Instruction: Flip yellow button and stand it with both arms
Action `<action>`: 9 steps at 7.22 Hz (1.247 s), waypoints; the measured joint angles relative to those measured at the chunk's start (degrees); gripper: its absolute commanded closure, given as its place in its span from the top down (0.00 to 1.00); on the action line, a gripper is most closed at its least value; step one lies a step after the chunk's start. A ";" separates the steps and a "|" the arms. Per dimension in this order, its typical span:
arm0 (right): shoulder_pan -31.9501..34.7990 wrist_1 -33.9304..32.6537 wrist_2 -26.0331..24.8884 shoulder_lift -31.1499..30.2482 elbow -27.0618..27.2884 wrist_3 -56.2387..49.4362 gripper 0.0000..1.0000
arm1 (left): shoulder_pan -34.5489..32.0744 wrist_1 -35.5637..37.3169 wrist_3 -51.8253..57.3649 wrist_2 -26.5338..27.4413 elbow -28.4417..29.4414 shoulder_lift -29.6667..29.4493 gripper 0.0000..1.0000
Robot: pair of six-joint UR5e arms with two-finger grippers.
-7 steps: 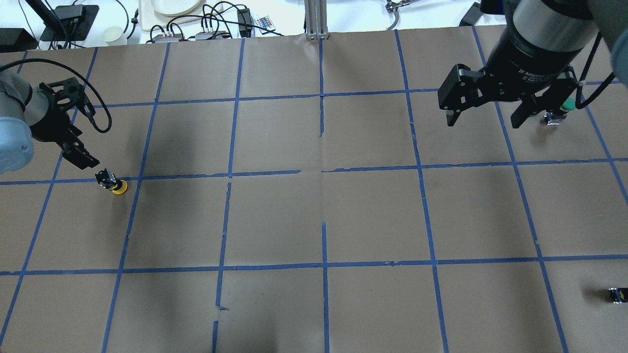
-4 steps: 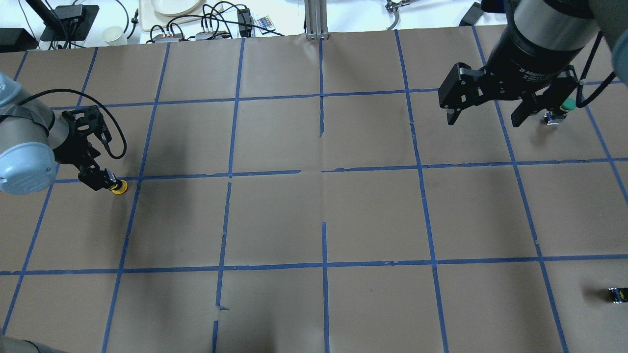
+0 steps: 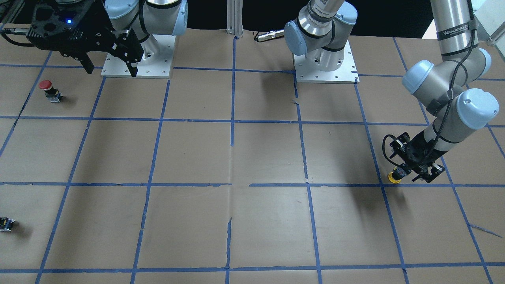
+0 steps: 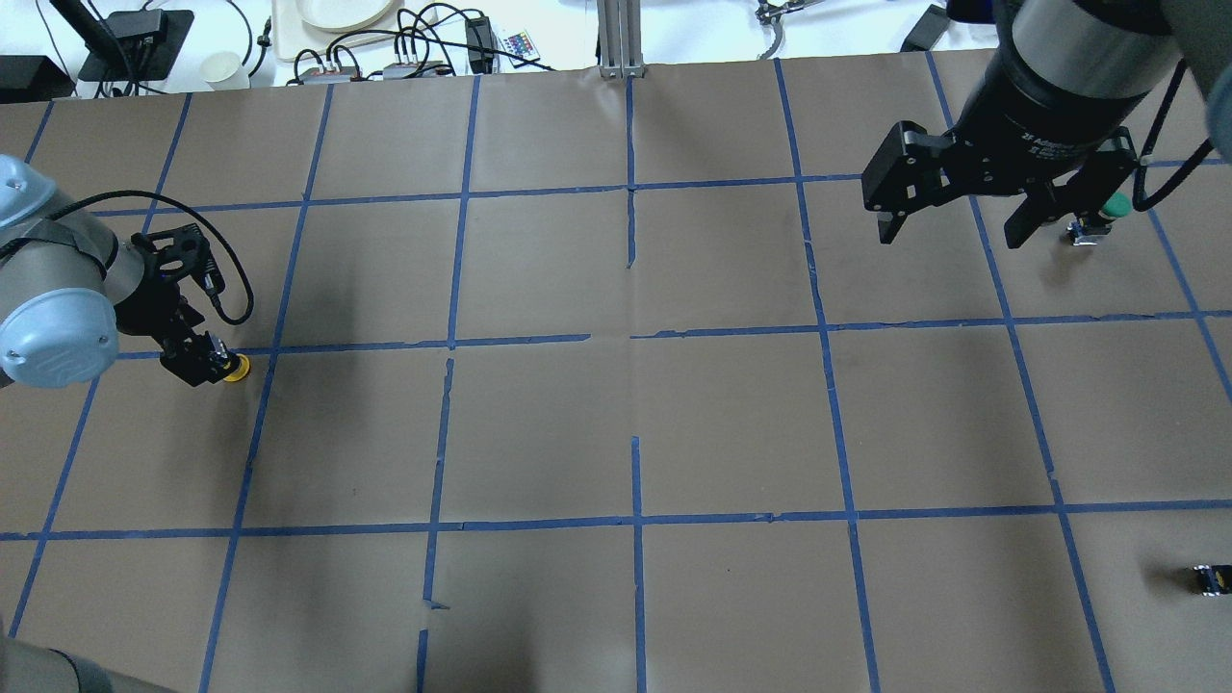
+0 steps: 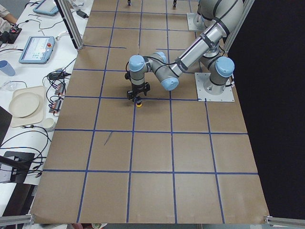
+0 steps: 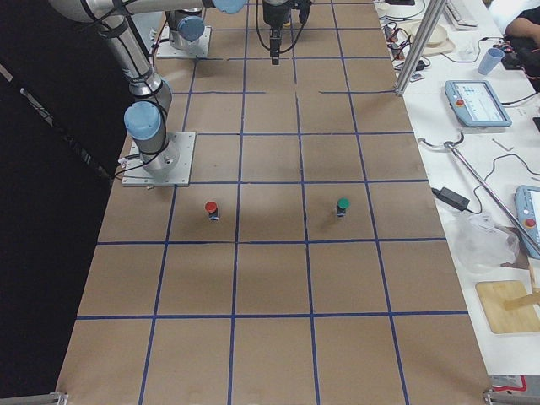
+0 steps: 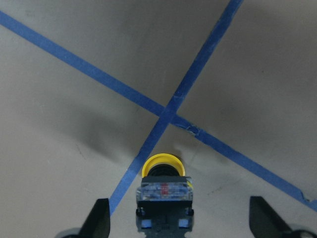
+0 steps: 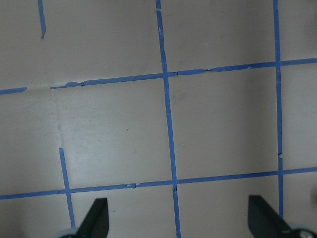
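The yellow button (image 4: 235,367) stands upside down on a blue tape line at the table's left, its cap pointing away from my left gripper (image 4: 199,365). That gripper is low and open, its fingers (image 7: 101,218) on either side of the button's black body (image 7: 164,198) and not touching it. The button also shows in the front view (image 3: 393,178) beside the left gripper (image 3: 412,174), and in the left side view (image 5: 138,104). My right gripper (image 4: 953,231) hangs open and empty high over the far right; its wrist view shows only paper between its fingers (image 8: 97,218).
A green-capped button (image 4: 1115,205) stands by the right gripper's finger. A red-capped button (image 3: 46,85) stands well away from it. Its small dark body shows at the near right edge. Brown paper with a blue tape grid (image 4: 635,337) covers the table.
My left gripper has come down and forward onto the yellow button, so its open fingers now straddle the black body. The button has not moved. The right gripper has barely moved.
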 measured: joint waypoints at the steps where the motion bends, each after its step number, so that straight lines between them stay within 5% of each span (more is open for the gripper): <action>1: 0.01 0.18 0.03 0.00 0.00 -0.02 1.00 | 0.04 0.00 0.80 0.00 0.16 -0.61 0.92; 4: 0.03 0.37 0.01 0.10 0.07 -0.03 1.00 | 0.07 0.01 2.73 0.05 0.37 -1.47 0.72; 7: -0.75 0.49 0.50 0.30 0.08 0.19 1.00 | 0.27 0.00 2.89 -0.29 0.75 -1.15 0.23; 9: -2.80 1.63 2.25 0.34 0.03 1.46 1.00 | 0.32 -0.26 2.94 -0.46 1.03 -0.93 0.17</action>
